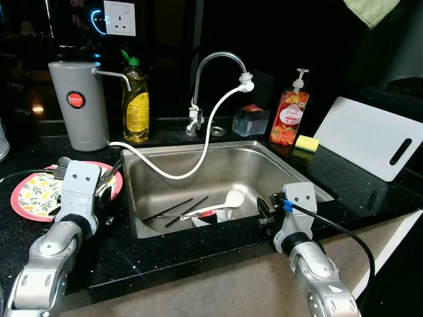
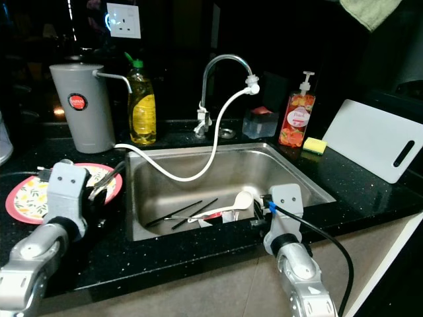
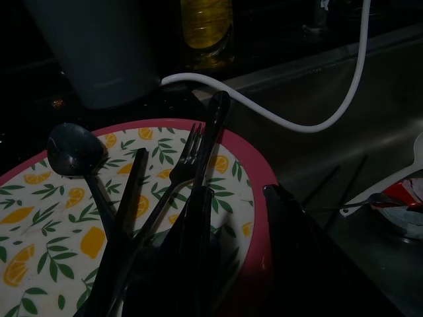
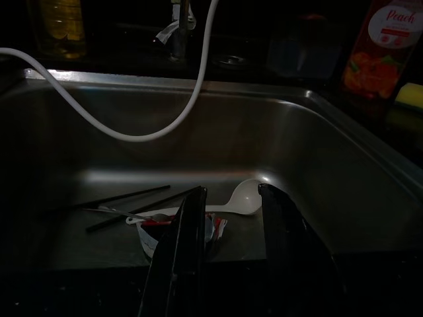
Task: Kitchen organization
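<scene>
The right gripper (image 4: 228, 257) is held with jaws parted above the steel sink (image 1: 291, 173), where a white spoon (image 1: 228, 200) and black chopsticks (image 1: 177, 209) lie. The left gripper (image 3: 238, 244), jaws released, is poised over dark cutlery (image 3: 135, 198) on a round lemon-patterned plate (image 3: 46, 224).

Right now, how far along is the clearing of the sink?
Done: a dark spoon and fork lie on the lemon-pattern plate. In hand: the left claw hovers open above them. Left: chopsticks, white spoon and a wrapper in the sink, right claw open above.
</scene>
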Available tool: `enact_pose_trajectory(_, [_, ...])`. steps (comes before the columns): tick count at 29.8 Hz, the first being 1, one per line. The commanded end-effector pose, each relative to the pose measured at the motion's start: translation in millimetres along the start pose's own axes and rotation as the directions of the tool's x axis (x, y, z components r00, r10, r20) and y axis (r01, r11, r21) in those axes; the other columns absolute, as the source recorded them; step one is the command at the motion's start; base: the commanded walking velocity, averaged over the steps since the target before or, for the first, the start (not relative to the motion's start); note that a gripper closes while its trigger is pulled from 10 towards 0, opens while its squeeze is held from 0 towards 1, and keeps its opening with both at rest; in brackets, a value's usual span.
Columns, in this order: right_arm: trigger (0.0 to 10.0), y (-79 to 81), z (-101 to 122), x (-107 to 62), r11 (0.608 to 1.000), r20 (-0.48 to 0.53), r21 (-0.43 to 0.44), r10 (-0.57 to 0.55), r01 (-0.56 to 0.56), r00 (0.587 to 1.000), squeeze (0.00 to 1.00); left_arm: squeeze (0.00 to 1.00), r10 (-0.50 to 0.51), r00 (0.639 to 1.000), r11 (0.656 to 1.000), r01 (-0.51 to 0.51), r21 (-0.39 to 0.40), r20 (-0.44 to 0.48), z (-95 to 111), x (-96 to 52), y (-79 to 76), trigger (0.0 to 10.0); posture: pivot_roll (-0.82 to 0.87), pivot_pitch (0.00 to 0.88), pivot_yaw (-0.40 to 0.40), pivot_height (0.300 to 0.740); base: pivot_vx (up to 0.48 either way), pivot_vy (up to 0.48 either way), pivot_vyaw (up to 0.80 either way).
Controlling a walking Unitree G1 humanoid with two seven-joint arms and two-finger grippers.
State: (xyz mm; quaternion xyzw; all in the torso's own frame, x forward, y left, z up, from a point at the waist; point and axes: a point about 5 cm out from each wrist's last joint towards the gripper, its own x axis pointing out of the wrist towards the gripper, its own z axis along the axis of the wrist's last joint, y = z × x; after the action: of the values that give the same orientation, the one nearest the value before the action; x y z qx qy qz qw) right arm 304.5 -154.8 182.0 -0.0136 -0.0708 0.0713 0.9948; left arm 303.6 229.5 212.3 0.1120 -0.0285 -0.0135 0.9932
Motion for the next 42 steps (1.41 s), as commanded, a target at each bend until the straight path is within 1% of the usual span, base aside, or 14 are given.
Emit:
enact_pose_trajectory(1, [10.0, -2.5, -2.2, -1.3, 1.000, -0.014, -0.003, -0.009, 0.009, 1.000, 0.00, 0.00, -0.013, 1.000, 1.000, 0.013, -0.004, 0.010, 0.6, -0.1, -4.4, 10.0, -0.01, 0.000, -0.102, 0.740, 0.000, 0.000, 0.00])
enact_pose_trajectory(42, [10.0, -2.0, -1.9, -0.4, 1.000, -0.012, 0.001, -0.007, 0.007, 1.000, 0.00, 0.00, -0.011, 1.000, 1.000, 0.011, -0.003, 0.008, 0.3, -0.2, -4.1, 10.0, -0.01, 0.000, -0.103, 0.740, 0.000, 0.000, 0.00])
